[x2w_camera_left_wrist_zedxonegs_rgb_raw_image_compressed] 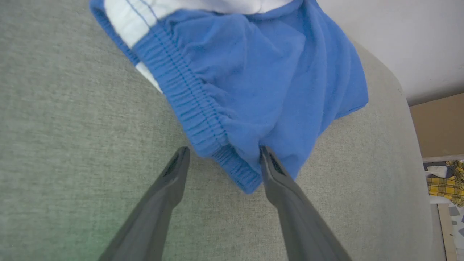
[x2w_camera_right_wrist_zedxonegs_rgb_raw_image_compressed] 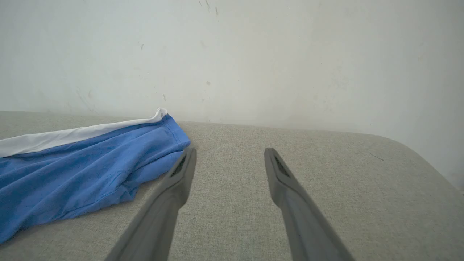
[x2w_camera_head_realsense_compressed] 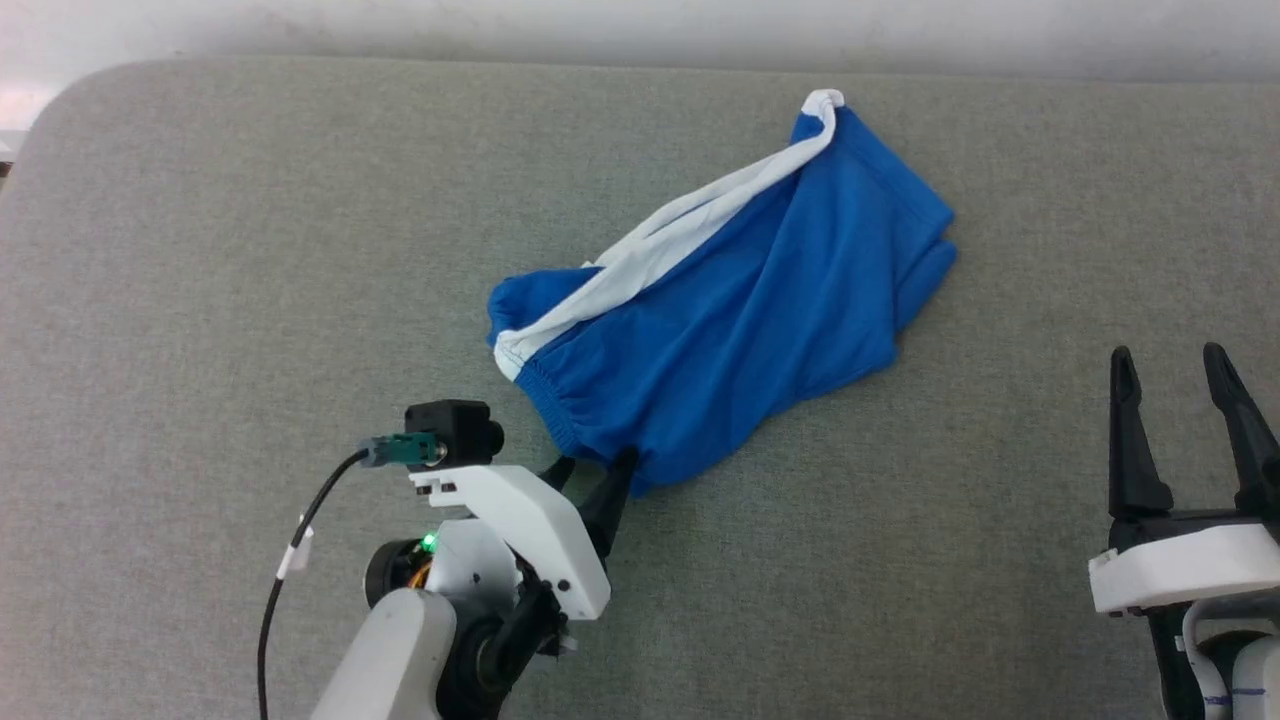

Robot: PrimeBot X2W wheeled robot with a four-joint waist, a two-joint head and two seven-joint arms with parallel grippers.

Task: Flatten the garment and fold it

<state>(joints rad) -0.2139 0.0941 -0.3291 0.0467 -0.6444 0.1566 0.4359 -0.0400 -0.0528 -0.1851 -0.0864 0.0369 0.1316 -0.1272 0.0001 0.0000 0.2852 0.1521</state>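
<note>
**Item:** garment (x2w_camera_head_realsense_compressed: pixel 730 330), blue with a white band (x2w_camera_head_realsense_compressed: pixel 680 235), rumpled and not yet flat.

**Location:** middle of the grey surface (x2w_camera_head_realsense_compressed: pixel 250 250), toward its far side.

**Long axis:** diagonal, from the near corner on the robot's left to the white-tipped end at the far right.

**Left hand** (x2w_camera_head_realsense_compressed: pixel 595 463): fingers spread, set at the garment's near corner, where the gathered waistband (x2w_camera_left_wrist_zedxonegs_rgb_raw_image_compressed: pixel 188 98) ends. That corner lies between the two fingers (one finger touches the cloth; nothing is pinched yet). It is by far the nearer of the two hands.

**Right hand** (x2w_camera_head_realsense_compressed: pixel 1168 353): fingers spread and empty, well apart from the garment, which lies ahead and to its left.

**Judgement:** the coming move looks like a pinch of the near corner and a pull along the long axis. The cloth lies directly ahead of the left fingers.
</note>
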